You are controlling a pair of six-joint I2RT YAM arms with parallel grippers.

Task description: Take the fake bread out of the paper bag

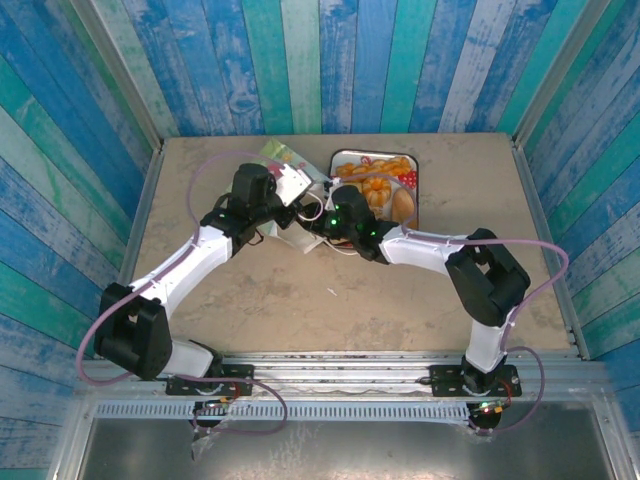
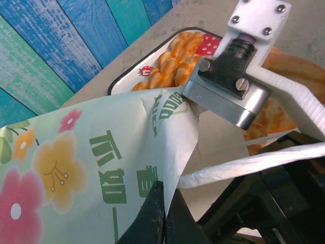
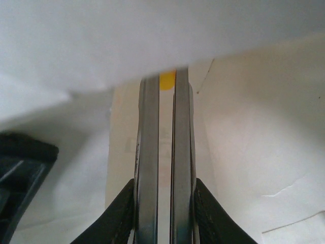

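walls (image 1: 400, 60) of upright planks, painted in worn blue, teal and pale stripes, close in three sides. the counter (image 1: 300, 320) is plain matte beige, with a metal rail (image 1: 340, 366) along its near edge. the light is even.

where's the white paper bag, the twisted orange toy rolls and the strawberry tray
white paper bag with green lettering (image 2: 101, 152), left wrist view, printed front panel
twisted golden-orange toy rolls (image 2: 175, 65), left wrist view, middle twist
strawberry-printed white tray (image 2: 205, 44), left wrist view, bare printed floor

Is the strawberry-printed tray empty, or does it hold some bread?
Not empty. Several golden twisted rolls lie in the tray, and the top view shows more pastries in it.
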